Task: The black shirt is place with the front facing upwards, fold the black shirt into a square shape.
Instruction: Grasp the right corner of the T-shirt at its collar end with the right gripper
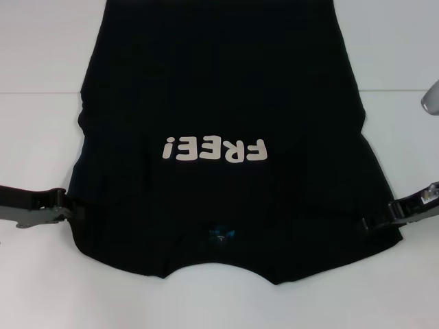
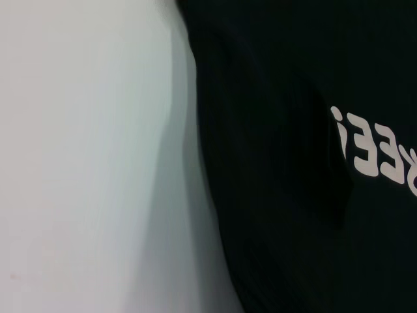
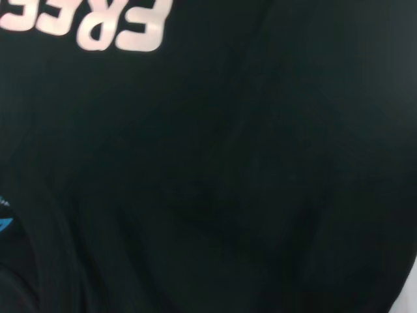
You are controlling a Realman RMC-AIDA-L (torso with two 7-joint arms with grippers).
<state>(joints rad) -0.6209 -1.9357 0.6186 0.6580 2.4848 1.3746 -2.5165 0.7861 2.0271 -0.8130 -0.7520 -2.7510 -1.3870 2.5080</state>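
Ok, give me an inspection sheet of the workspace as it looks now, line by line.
Surface: white table, bare around the cloth.
Job's things: black shirt lies flat, front up, "FREE!" lettering showing, neck label at the near edge, left sleeve already tucked in, right sleeve still partly out.
Clutter: nothing seen.
Grippers: left gripper at the shirt's left edge near the shoulder; right gripper at its right edge, same height.
Cables: nothing seen.
Surroundings: a grey object at the right edge, unidentifiable.
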